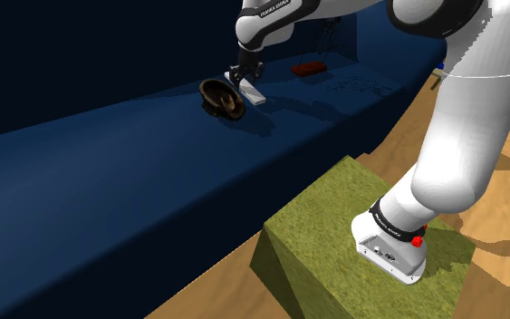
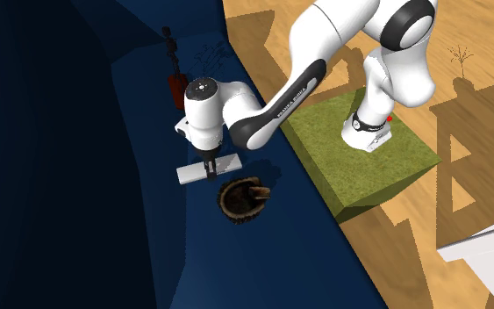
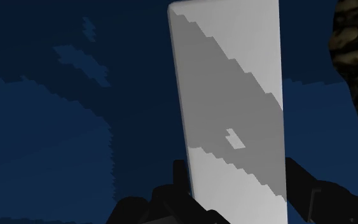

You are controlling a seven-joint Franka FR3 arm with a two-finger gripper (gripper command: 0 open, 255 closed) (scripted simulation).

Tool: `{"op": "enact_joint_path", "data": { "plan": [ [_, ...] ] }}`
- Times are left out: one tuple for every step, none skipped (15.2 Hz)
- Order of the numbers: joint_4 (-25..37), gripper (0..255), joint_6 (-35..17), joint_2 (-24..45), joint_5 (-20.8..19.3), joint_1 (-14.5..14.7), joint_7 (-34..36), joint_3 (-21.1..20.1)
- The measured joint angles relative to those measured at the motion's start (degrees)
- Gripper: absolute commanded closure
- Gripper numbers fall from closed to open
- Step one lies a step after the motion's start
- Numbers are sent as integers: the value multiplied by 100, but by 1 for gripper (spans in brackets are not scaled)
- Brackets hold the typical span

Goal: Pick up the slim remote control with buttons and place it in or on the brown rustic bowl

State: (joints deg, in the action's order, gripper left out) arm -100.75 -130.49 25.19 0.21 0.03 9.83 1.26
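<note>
Looking right down the claw [image 3: 234, 191], we've got both black fingers [image 3: 298, 181] pressed against the long edges of the remote [image 3: 228, 89]. So it's a proper grip, open only as wide as the slab is narrow. The remote shows up for us as a plain light-grey slab, with no buttons we can make out. In the shoulder view it hangs tilted under the claw. We reckon it's clear of the dark blue surface [image 1: 108, 181], since a shadow sits on the blue below it. Just beside the claw is the brown bowl [image 2: 243, 198], rough-rimmed and resting on that same surface, and the second exterior view shows a gap between it and the remote. Further out, on the opposite side of the claw from the bowl, a small red thing [image 1: 308, 68] lies on the blue. Way back from the claw, the arm's base stands on an olive-green box [image 1: 334, 236] on a wooden floor [image 2: 429, 255].
</note>
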Motion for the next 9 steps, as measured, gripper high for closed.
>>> {"op": "enact_joint_path", "data": {
  "plan": [
    [3, 255, 3, 1, 1, -1, -2, 0],
    [5, 255, 6, 3, 2, -2, -5, -1],
    [9, 255, 10, 5, 2, -3, -8, -2],
    [11, 255, 12, 6, 3, -3, -9, -2],
    [1, 255, 5, -2, 0, 0, 0, 0],
    [9, 255, 31, -12, -3, -2, 3, 4],
    [8, 255, 67, -42, -4, -7, -1, 8],
    [32, 255, 121, -71, -6, -7, 0, 10],
    [30, 255, 175, -126, -8, -5, 4, 10]
  ]
}}
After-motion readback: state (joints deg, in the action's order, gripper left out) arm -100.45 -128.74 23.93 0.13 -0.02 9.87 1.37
